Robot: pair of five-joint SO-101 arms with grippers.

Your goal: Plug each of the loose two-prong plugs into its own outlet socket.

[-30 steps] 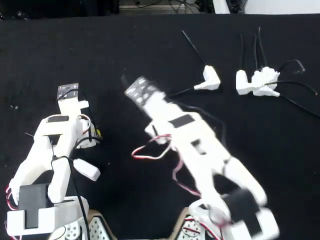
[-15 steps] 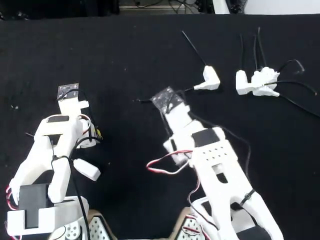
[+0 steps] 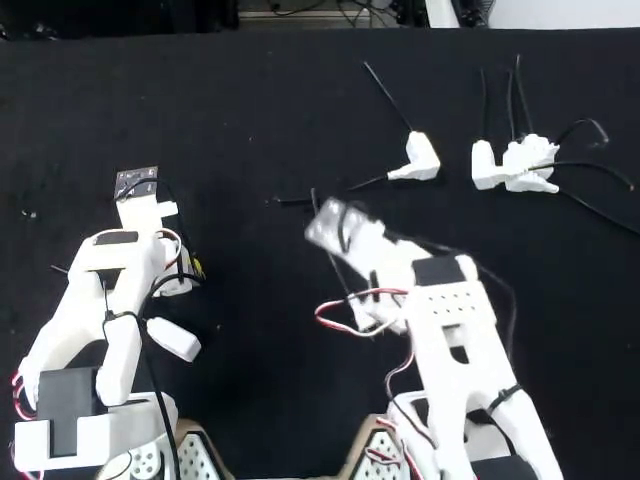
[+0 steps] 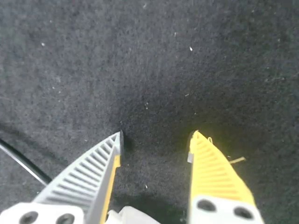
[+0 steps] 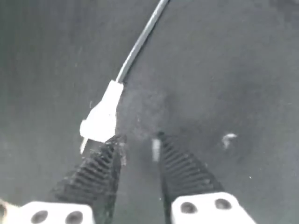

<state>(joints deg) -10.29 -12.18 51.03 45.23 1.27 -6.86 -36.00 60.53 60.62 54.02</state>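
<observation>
Overhead, each arm's head carries a small dark plate with pale marks, too small to read. A black cloth counter [image 3: 200, 90] covers nearly all of the high view. Past its far edge runs a thin strip of room with some cables and a white patch at the right corner. The left arm [image 3: 105, 275] stands folded at the counter's near left, its forearm pointing away from its base. In the left wrist view the left arm's jaws, one grey and ribbed and one yellow, are well apart over bare cloth with nothing between them, and a thin black cable [image 4: 21, 161] lies off to one side. The right arm [image 3: 450, 320] rises from the near edge and leans toward the middle of the counter, with a loop of red and white wires [image 3: 345, 310] hanging beside its wrist. The right arm's jaws are dark and ribbed, a little apart and close to the cloth with nothing between them. A small white two-prong plug on a dark cable [image 5: 100, 116] lies just outside one tip, perhaps touching it. Farther off, toward the far right, a white angled piece with two black cables [image 3: 420, 158] lies alone. Near it sits a white cluster of outlet block and plugs [image 3: 515, 165] trailing several black cables.
</observation>
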